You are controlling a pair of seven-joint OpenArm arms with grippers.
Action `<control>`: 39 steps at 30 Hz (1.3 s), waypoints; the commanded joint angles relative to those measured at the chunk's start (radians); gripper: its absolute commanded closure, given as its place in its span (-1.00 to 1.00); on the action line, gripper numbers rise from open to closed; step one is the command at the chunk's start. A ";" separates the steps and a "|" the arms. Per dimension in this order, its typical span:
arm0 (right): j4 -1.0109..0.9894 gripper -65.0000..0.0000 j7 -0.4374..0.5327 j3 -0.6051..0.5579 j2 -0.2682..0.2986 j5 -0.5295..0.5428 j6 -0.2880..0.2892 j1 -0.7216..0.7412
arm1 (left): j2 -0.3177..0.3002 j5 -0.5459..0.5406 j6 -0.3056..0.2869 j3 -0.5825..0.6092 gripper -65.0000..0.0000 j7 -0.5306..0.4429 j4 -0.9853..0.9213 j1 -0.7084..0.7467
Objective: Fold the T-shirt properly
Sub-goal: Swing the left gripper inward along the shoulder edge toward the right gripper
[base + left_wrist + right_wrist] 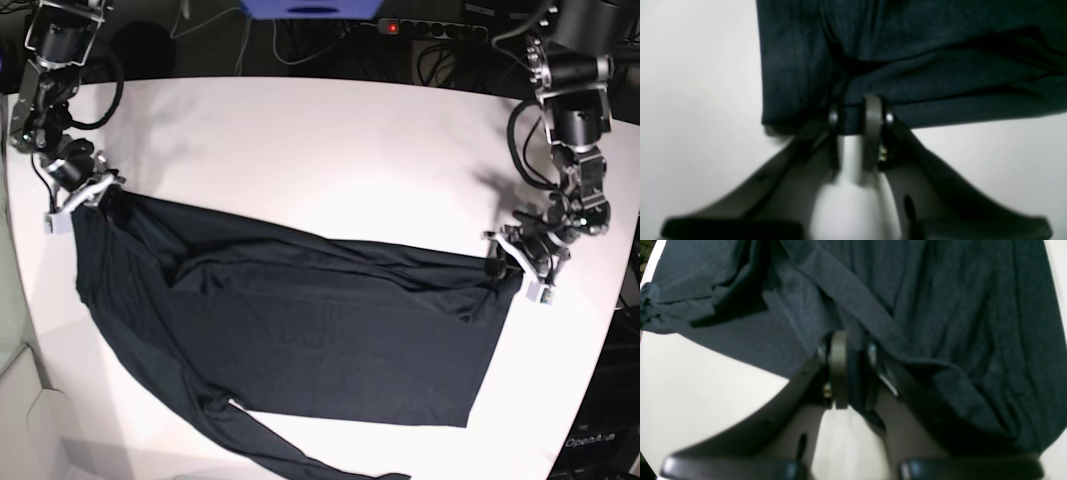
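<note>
Dark navy knit, the T-shirt (300, 340) is lying spread across the white table (330, 150). At base-view left, the right gripper (88, 192) is pinching one shirt corner between narrow fingers; at right, the left gripper (520, 262) is clamping the opposite corner likewise.
</note>
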 commanded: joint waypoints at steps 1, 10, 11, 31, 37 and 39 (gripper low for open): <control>-0.013 0.81 -0.122 -0.003 0.013 -0.116 -0.034 -0.026 | -0.011 0.189 0.021 0.019 0.71 0.299 -0.042 0.083; -0.013 0.81 -0.122 -0.003 0.018 -0.118 -0.034 -0.054 | -0.050 0.183 0.020 0.017 0.71 0.299 0.015 0.208; -0.013 0.81 -0.120 -0.003 0.018 -0.118 -0.034 -0.066 | -0.052 0.182 0.020 0.017 0.71 0.299 0.039 0.228; -0.013 0.81 -0.120 -0.005 0.013 -0.116 -0.034 -0.082 | 0.065 0.188 0.018 -0.204 0.71 0.497 0.633 0.215; -0.013 0.81 -0.120 -0.005 0.012 -0.116 -0.034 -0.082 | 0.135 0.189 0.018 -0.201 0.71 0.538 0.627 0.042; -0.013 0.81 -0.120 -0.005 0.012 -0.116 -0.034 -0.080 | 0.154 0.191 0.020 -0.182 0.71 0.538 0.627 0.001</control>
